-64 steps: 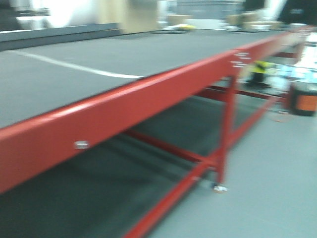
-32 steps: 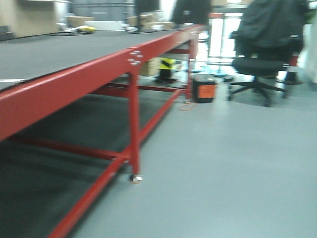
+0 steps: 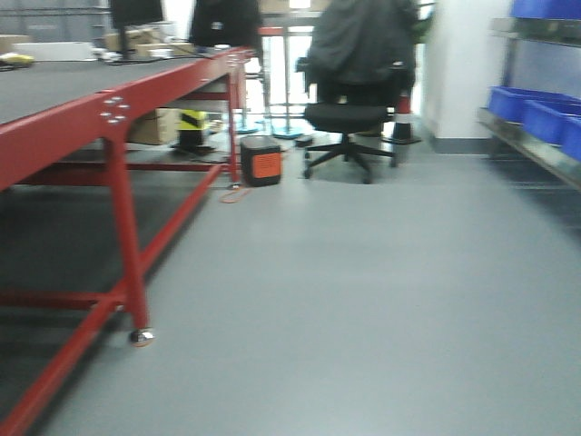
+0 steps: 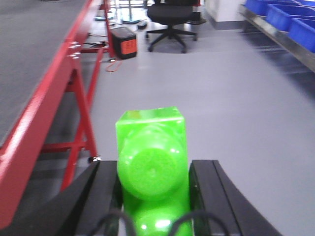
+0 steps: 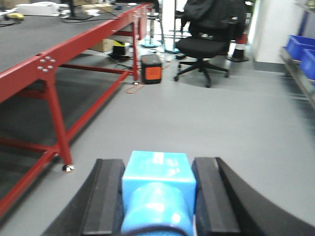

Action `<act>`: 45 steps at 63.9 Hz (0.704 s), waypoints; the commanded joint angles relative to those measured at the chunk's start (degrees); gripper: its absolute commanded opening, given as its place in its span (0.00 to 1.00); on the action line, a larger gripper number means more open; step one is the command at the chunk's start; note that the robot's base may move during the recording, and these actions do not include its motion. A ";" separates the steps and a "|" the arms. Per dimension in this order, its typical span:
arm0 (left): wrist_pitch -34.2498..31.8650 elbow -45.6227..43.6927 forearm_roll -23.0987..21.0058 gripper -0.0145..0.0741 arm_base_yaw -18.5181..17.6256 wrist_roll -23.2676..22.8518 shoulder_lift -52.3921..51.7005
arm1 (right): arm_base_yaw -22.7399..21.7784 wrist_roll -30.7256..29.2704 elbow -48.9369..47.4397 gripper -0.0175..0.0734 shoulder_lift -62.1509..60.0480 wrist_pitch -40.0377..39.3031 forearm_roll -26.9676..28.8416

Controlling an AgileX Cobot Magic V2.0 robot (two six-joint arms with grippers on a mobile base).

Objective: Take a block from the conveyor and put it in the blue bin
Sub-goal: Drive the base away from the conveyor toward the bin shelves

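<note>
Front view: conveyor (image 3: 100,116) runs down the left side. Office chair (image 3: 349,118) and orange box (image 3: 265,162) sit near its far end. Blue bins (image 3: 536,113) are on a shelf across the floor, well apart from the conveyor. No gripper is in this view, and the picture is soft.

Left wrist: left gripper (image 4: 153,167) is clamped on a green block (image 4: 150,137), which sticks out past the fingertips. The block is off the conveyor, over bare floor beside its red frame.

Right wrist: right gripper (image 5: 157,164) is closed tight on a blue block (image 5: 158,179) seated between the fingers. It is also off the conveyor, on the side facing the bins.

Risks, my read:
- The green block overhangs the grip, so a jolt in transit could twist it loose onto the floor.
- There are several bins on the shelf, so a poor line-up could hit a rim or the wrong bin.
- The chair sits between the conveyor end and the shelf, so a wide swing could clip it.
</note>
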 commanded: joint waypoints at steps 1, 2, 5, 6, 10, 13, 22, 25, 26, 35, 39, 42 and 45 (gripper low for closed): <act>-1.38 -0.35 -0.20 0.04 -0.38 -0.41 -0.13 | -0.31 -0.30 -0.07 0.01 -0.21 -1.31 -0.62; -1.38 -0.35 -0.20 0.04 -0.38 -0.41 -0.13 | -0.31 -0.30 -0.07 0.01 -0.21 -1.31 -0.62; -1.38 -0.35 -0.20 0.04 -0.38 -0.41 -0.13 | -0.31 -0.30 -0.07 0.01 -0.21 -1.31 -0.62; -1.38 -0.35 -0.20 0.04 -0.38 -0.41 -0.13 | -0.31 -0.30 -0.07 0.01 -0.21 -1.31 -0.62; -1.38 -0.35 -0.20 0.04 -0.38 -0.41 -0.13 | -0.31 -0.30 -0.07 0.01 -0.21 -1.31 -0.62; -1.38 -0.35 -0.20 0.04 -0.38 -0.41 -0.13 | -0.31 -0.30 -0.07 0.01 -0.21 -1.31 -0.62; -1.38 -0.35 -0.20 0.04 -0.38 -0.41 -0.13 | -0.31 -0.30 -0.07 0.01 -0.21 -1.31 -0.62; -1.38 -0.35 -0.20 0.04 -0.38 -0.41 -0.13 | -0.31 -0.30 -0.07 0.01 -0.21 -1.31 -0.62; -1.38 -0.35 -0.20 0.04 -0.38 -0.41 -0.13 | -0.31 -0.30 -0.07 0.01 -0.21 -1.31 -0.62; -1.38 -0.35 -0.20 0.04 -0.38 -0.41 -0.13 | -0.31 -0.30 -0.07 0.01 -0.21 -1.31 -0.62; -1.38 -0.35 -0.20 0.04 -0.38 -0.41 -0.13 | -0.31 -0.30 -0.07 0.01 -0.21 -1.31 -0.62; -1.38 -0.35 -0.20 0.04 -0.38 -0.41 -0.13 | -0.31 -0.30 -0.07 0.01 -0.21 -1.31 -0.62; -1.38 -0.35 -0.20 0.04 -0.38 -0.41 -0.13 | -0.31 -0.30 -0.07 0.01 -0.21 -1.31 -0.62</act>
